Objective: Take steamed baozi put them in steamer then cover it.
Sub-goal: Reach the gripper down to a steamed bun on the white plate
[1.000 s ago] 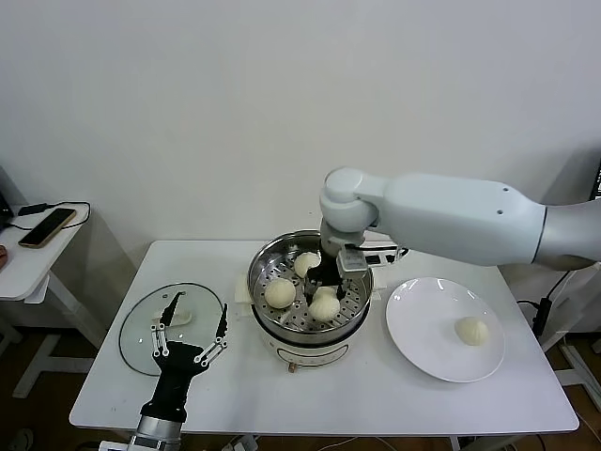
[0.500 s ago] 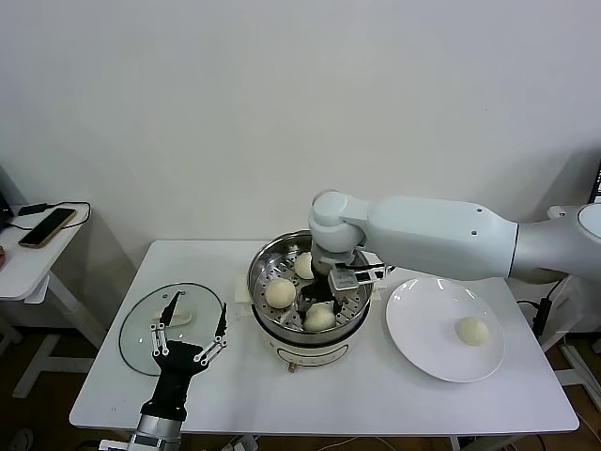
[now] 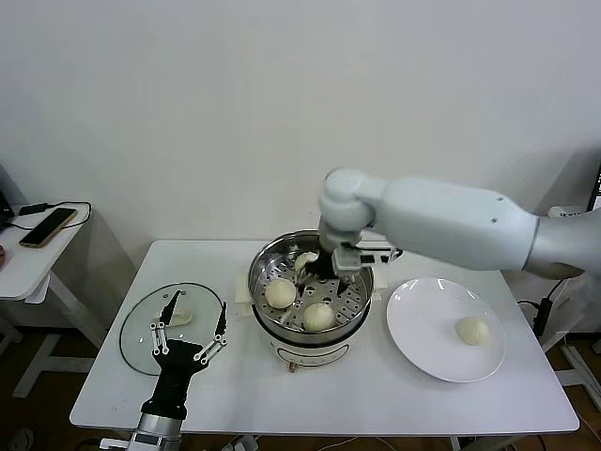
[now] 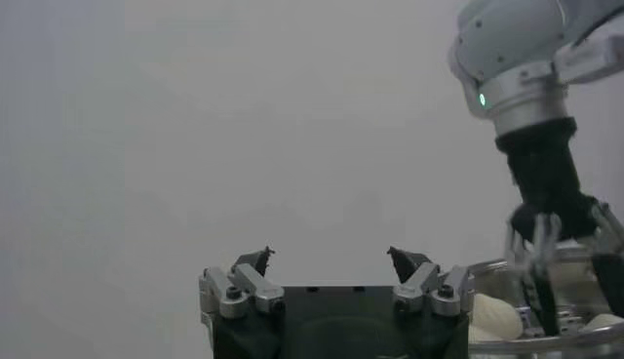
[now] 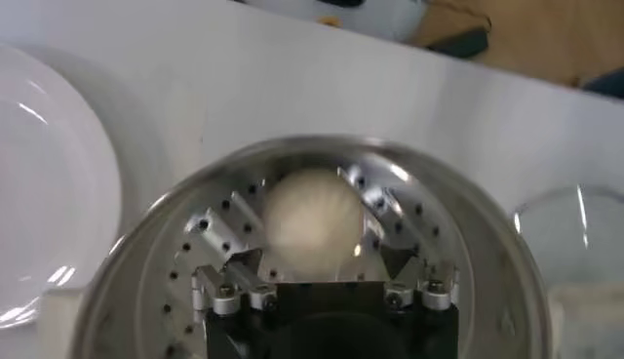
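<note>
The steamer (image 3: 349, 315) stands mid-table with three baozi on its perforated tray: one on the left (image 3: 280, 293), one at the front (image 3: 319, 317), and one at the back (image 3: 304, 262) partly hidden by my right gripper (image 3: 322, 270). That gripper hangs open and empty just above the tray. In the right wrist view a baozi (image 5: 310, 213) lies below, between its spread fingers (image 5: 314, 257). A fourth baozi (image 3: 471, 331) sits on the white plate (image 3: 423, 319). The glass cover (image 3: 141, 324) lies at the left. My left gripper (image 3: 192, 331) is open at its near edge, also seen in the left wrist view (image 4: 331, 258).
A side table with a phone (image 3: 45, 227) stands at the far left. The wall runs behind the table. My right arm (image 3: 451, 221) reaches over the plate's far side. The steamer's rim (image 4: 546, 339) and right wrist show in the left wrist view.
My right gripper set a baozi down at the front of the steamer tray, let go, and rose back a little. The left arm has not moved.
</note>
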Robot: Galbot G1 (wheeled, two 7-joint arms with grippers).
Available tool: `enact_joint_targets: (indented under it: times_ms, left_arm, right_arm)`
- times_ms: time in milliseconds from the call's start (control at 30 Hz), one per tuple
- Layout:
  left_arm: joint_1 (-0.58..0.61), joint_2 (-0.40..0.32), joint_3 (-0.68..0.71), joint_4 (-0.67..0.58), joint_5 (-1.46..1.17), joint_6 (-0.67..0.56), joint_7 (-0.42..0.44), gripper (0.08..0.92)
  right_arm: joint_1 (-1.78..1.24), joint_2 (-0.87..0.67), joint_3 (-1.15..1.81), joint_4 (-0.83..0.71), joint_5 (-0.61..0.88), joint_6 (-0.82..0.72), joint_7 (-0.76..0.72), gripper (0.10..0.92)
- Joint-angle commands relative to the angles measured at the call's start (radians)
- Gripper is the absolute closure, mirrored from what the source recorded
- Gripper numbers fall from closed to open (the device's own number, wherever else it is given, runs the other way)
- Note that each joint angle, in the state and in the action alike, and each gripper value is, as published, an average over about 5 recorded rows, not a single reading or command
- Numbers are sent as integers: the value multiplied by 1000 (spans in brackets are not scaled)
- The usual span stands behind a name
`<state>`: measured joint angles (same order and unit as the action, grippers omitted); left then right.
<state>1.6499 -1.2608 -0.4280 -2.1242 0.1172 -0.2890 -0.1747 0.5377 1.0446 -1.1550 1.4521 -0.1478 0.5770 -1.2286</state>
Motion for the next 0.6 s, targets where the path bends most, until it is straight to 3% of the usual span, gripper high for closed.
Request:
enact_joint_targets:
  times_ms: [33, 200, 600]
  left_arm:
    - [0, -1, 5, -11, 4, 2, 2, 177]
    - [4, -2, 11, -15, 10, 1, 3, 177]
    - [5, -6, 17, -17, 13, 0, 4, 177]
  right_arm:
    - [48, -256, 125, -134, 312, -459, -106, 203]
    - [7, -381, 126, -278, 381, -619, -106, 203]
    - [-261, -502, 173, -468, 233, -606, -74, 203]
